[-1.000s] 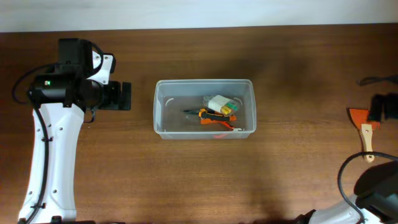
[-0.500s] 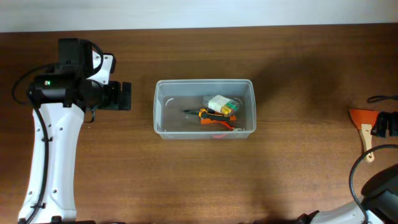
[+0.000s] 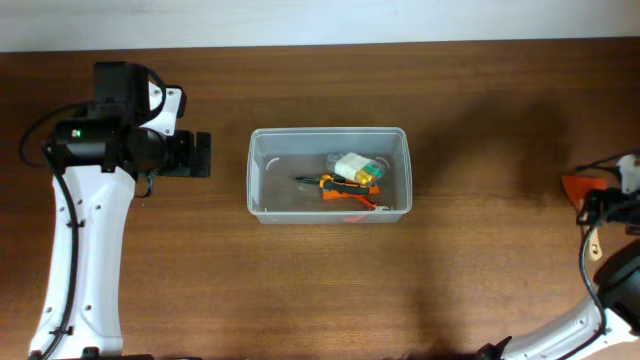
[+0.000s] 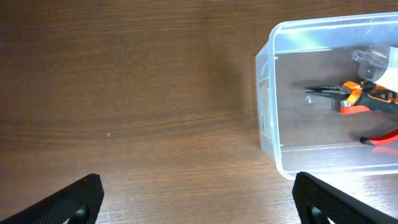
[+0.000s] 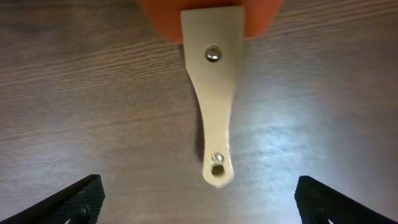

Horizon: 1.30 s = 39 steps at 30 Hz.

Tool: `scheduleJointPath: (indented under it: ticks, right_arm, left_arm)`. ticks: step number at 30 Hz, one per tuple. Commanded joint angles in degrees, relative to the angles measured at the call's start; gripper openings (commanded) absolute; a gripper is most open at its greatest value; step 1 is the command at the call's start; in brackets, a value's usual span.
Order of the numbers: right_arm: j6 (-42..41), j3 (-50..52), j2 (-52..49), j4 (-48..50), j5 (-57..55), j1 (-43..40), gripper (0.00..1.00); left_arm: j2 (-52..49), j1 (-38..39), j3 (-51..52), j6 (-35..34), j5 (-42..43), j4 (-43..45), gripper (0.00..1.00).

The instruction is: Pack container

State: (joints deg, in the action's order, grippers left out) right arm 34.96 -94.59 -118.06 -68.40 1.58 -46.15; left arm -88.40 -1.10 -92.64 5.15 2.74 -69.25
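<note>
My right wrist view is cropping the blade of the scraper (image 5: 214, 93) at 12 o'clock. My left wrist view is cutting off the container (image 4: 268, 99) at 3 o'clock. Overhead, my right arm (image 3: 618, 270) is partly covering the scraper.

A container (image 3: 275, 170) sits in the middle of the tabletop (image 3: 480, 120). Pliers (image 3: 345, 183) lie in its right half, with a small box (image 3: 352, 165) just behind them. A scraper (image 3: 576, 187) lies flat at the tabletop's far right edge, well apart from the container.
</note>
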Motion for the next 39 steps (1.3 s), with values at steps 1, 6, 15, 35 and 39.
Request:
scheduleJointPath:
  ticks: [1, 6, 15, 35, 39]
  right_arm:
    - [0.59, 0.17, -1.64, 0.72, -3.02, 2.38, 0.99]
    - [0.59, 0.15, -3.45, 1.64, -4.44, 3.89, 0.99]
    - [0.13, 0.17, -7.15, 2.21, -7.65, 4.13, 0.99]
    - [-0.07, 0.2, -8.44, 7.61, -6.12, 4.15, 0.99]
    - [-0.13, 0.2, -8.48, 7.8, -6.08, 4.13, 0.99]
  left_arm:
    - [0.0, -0.17, -1.05, 0.13, -0.2, -0.02, 0.99]
    - [0.0, -0.17, -1.05, 0.11, -0.2, -0.02, 0.99]
    - [0.0, -0.2, -1.05, 0.11, -0.2, 0.0, 0.99]
    - [0.0, -0.17, -1.05, 0.13, -0.2, -0.02, 0.99]
    - [0.0, -0.2, -1.05, 0.11, -0.2, -0.02, 0.99]
